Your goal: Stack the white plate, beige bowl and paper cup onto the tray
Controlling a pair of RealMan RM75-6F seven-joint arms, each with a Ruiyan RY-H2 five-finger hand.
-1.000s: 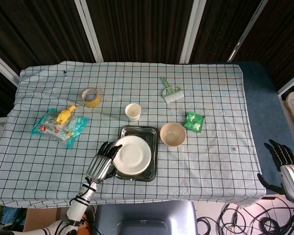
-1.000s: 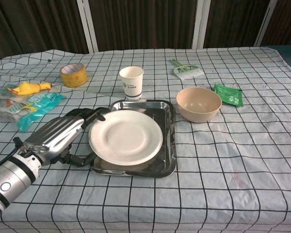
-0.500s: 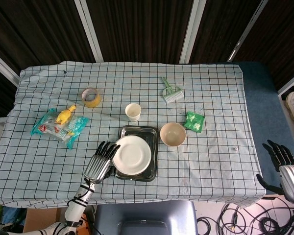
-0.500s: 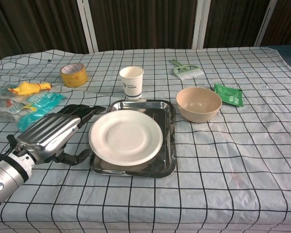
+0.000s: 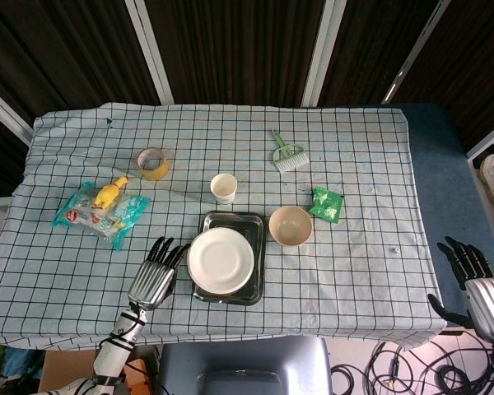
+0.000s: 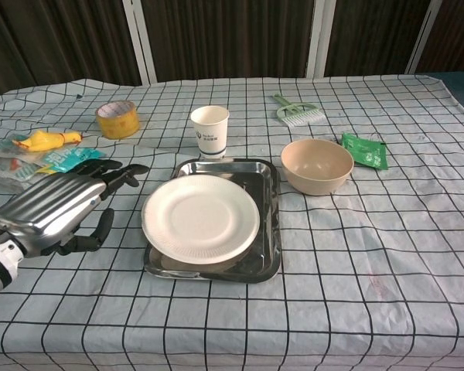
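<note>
The white plate [image 5: 221, 260] [image 6: 201, 218] lies on the steel tray [image 5: 249, 224] [image 6: 267, 224], overhanging its left edge. Right of the tray stands the beige bowl [image 5: 291, 225] [image 6: 317, 165]; the paper cup [image 5: 223, 188] [image 6: 209, 131] stands upright just behind the tray. My left hand [image 5: 153, 278] [image 6: 52, 209] is left of the plate, apart from it, fingers spread and holding nothing. My right hand [image 5: 475, 281] hangs beyond the table's right edge, open and empty, seen only in the head view.
A tape roll [image 5: 154, 162] [image 6: 117, 118], a yellow toy [image 5: 109, 193] on a snack packet [image 5: 99, 211], a green brush [image 5: 286, 152] [image 6: 298, 113] and a green sachet [image 5: 326, 203] [image 6: 364, 150] lie around the checked cloth.
My left hand has let go of the plate and drawn back to the left. The plate now rests on the tray. The right hand has barely shifted.
</note>
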